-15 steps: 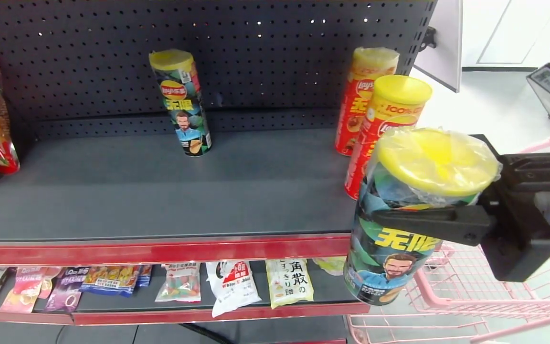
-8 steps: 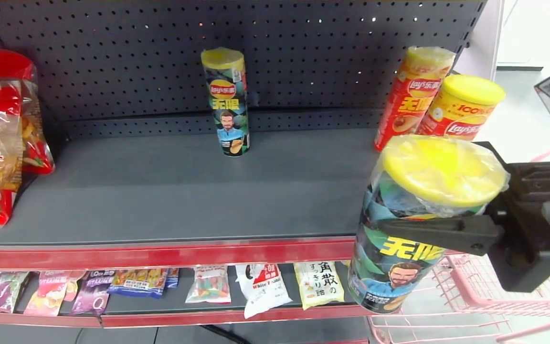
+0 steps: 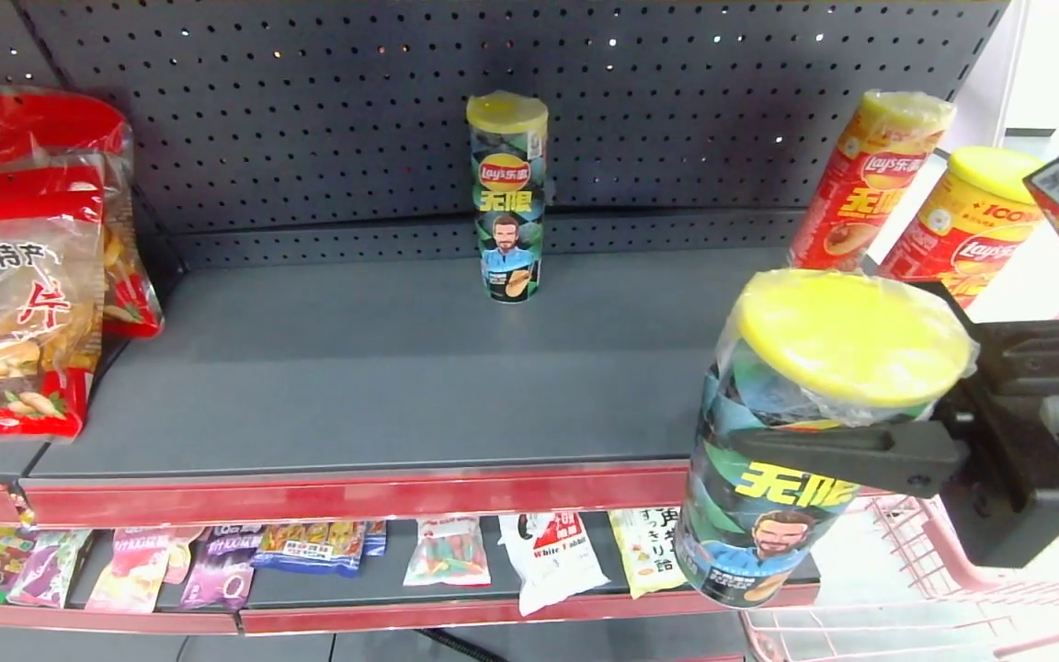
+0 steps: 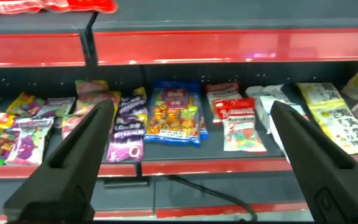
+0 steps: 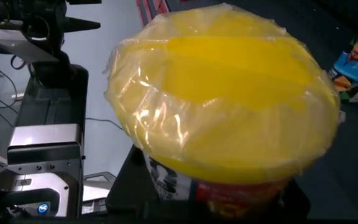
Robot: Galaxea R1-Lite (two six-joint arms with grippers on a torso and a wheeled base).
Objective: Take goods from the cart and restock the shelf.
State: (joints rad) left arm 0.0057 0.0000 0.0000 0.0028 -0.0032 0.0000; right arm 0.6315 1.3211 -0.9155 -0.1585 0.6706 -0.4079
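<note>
My right gripper [image 3: 870,432] is shut on a tall chip can [image 3: 787,441] with a yellow lid and a green and black wrapper, held upright in front of the shelf's right end. The can's yellow lid [image 5: 229,99] fills the right wrist view. A matching chip can [image 3: 506,198] stands at the back of the grey shelf [image 3: 382,368]. Two red and yellow cans [image 3: 874,179] [image 3: 966,221] stand at the shelf's far right. My left gripper [image 4: 185,162] is open, low in front of the bottom shelf of snack packets [image 4: 176,115].
Red snack bags [image 3: 24,267] lean at the shelf's left end. A red price rail [image 3: 346,492] runs along the shelf's front edge. Small packets [image 3: 548,556] lie on the lower shelf. The pink cart [image 3: 934,588] stands at the lower right.
The head camera has swung left, so the shelf's contents appear shifted right. The held can stays in the right gripper at about the same height.
</note>
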